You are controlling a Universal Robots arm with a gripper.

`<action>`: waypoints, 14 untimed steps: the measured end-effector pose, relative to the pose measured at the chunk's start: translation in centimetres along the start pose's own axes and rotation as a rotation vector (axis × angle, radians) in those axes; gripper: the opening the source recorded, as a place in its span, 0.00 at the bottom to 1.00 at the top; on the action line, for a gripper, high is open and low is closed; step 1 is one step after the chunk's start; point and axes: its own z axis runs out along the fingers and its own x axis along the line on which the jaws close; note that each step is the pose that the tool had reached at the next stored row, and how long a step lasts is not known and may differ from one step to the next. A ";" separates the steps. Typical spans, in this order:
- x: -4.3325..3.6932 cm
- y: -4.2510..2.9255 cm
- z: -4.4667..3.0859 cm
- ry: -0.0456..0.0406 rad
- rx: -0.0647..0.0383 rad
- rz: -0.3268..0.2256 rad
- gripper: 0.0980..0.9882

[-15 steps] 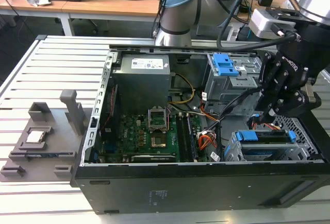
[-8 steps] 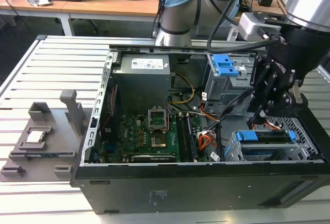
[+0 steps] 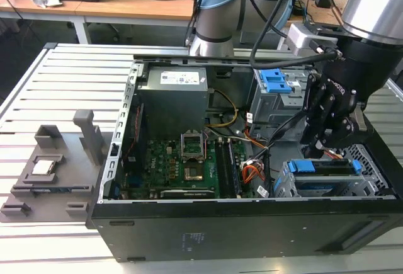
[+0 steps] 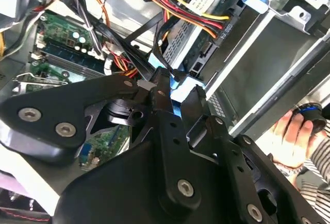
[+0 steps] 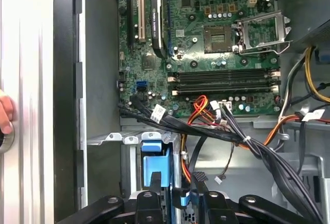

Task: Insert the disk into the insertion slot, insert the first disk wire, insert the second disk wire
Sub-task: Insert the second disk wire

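Exterior view: an open computer case point(image 3: 252, 223) lies on a slatted metal surface point(image 3: 63, 85); the motherboard point(image 3: 182, 167) occupies the case floor, with the power supply point(image 3: 173, 97) behind it; the black end effector point(image 3: 330, 138) hangs over the corner of the case at the exterior view's right, just above the disk point(image 3: 324, 170), which sits with its blue bracket inside the silver insertion slot point(image 3: 286, 186); a taller grey cage with a blue latch point(image 3: 277, 85) stands behind; red and orange wires point(image 3: 252, 173) lie between the motherboard and the slot. Second wrist view: the end effector point(image 4: 172, 98) has its black fingers point(image 4: 160, 87) drawn close together about a pale blue part of the disk's bracket by a black cable, just beside the rear edge of the disk point(image 4: 188, 41); whether the fingers actually grip it cannot be told; a bundle of red, yellow and black wires point(image 4: 180, 7) plugs into the disk; a person's hand point(image 4: 291, 136) rests outside the case wall. First wrist view: the disk's blue bracket point(image 5: 154, 165) lies in the insertion slot point(image 5: 111, 137) next to the end effector point(image 5: 175, 195); black cables point(image 5: 206, 128) cross above it, below the motherboard point(image 5: 206, 44).
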 end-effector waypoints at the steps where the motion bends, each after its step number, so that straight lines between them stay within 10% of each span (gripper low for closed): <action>1: -0.01 -0.01 0.07 0.0072 0.001 -0.002 0.30; 7: -0.06 -0.09 0.28 0.0387 0.004 -0.012 0.30; 14: -0.07 -0.61 0.25 0.0443 0.004 -0.015 0.30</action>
